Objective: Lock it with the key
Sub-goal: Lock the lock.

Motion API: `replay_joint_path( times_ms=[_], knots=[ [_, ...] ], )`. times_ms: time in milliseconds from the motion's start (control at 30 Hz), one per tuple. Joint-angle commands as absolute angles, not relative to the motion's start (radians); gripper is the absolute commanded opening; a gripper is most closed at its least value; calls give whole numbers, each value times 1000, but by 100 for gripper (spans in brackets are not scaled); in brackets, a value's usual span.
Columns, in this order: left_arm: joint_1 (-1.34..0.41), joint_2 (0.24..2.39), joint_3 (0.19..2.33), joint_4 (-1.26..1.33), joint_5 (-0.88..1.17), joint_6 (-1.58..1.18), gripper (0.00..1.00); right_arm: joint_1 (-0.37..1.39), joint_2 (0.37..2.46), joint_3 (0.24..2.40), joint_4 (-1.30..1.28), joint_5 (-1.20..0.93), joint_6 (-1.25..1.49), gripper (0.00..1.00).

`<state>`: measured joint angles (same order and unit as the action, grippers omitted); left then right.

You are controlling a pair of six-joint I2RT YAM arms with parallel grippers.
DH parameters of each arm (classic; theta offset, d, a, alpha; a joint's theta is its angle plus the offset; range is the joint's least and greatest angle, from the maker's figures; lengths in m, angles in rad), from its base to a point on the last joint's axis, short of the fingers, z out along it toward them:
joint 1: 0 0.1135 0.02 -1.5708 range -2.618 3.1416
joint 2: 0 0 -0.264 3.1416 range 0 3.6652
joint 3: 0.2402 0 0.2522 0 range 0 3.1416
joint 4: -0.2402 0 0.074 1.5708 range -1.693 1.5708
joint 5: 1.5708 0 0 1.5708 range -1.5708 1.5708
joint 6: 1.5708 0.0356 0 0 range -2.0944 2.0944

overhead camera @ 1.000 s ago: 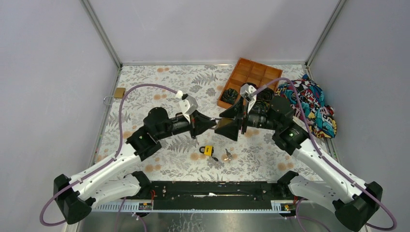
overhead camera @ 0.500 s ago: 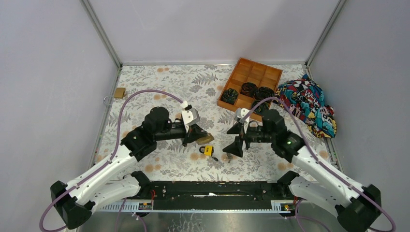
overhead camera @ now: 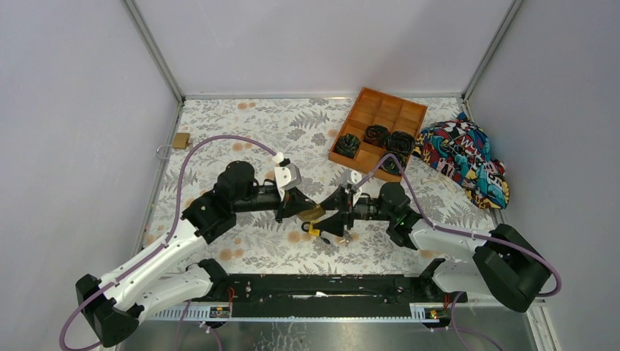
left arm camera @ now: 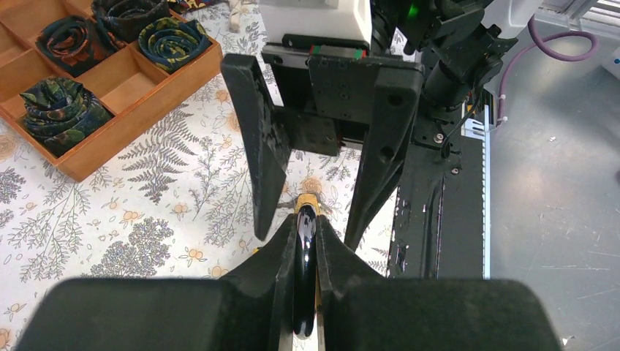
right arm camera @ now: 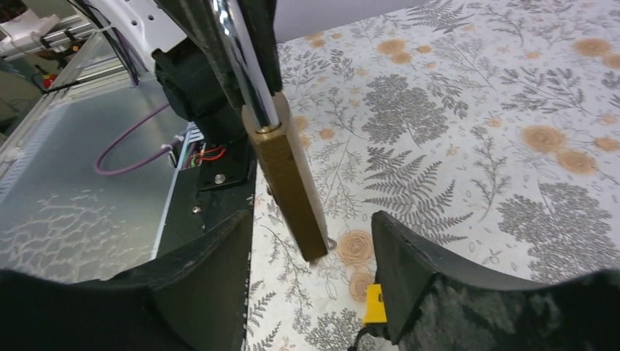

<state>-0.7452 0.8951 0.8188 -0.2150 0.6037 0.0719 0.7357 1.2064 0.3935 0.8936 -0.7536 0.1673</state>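
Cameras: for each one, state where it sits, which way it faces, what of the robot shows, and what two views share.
Top external: above and behind the bases, looking down on the table; both arms show.
Left wrist: on the left arm, facing the right gripper; own fingers show.
Right wrist: on the right arm, facing the left gripper; own fingers show.
Shared: both wrist views see the brass padlock.

Robot lab test cell, plain grey walls (overhead camera: 314, 44), aluminium frame (overhead camera: 153, 51), floral-cloth table (overhead camera: 241, 124)
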Motion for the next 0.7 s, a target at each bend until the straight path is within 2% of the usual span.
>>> replay_joint_path(
  times_ms=[0, 100, 133, 233, 367, 400, 467, 667],
  knots=[
    [-745, 868, 876, -80, 629, 49, 0, 774, 1245, 423, 1075, -767, 186, 63],
    [-744, 868, 879, -78, 629, 47, 0, 774, 1236, 423, 1042, -753, 164, 48],
    [-744, 868, 878, -73, 630, 41, 0, 775, 1233, 425, 1028, -751, 155, 47],
    [-745, 869, 877, -50, 629, 17, 0, 775, 1224, 422, 995, -748, 126, 48],
    [-745, 869, 883, -39, 635, 4, 0, 776, 1198, 362, 1007, -717, 111, 68],
    [-745, 870, 884, -39, 638, 4, 0, 775, 1190, 350, 1014, -708, 114, 70],
    [-745, 872, 885, -36, 641, 4, 0, 775, 1179, 335, 1034, -698, 133, 69],
    [-745, 876, 885, -20, 642, -34, 0, 775, 1176, 330, 1104, -692, 191, 59]
  ],
)
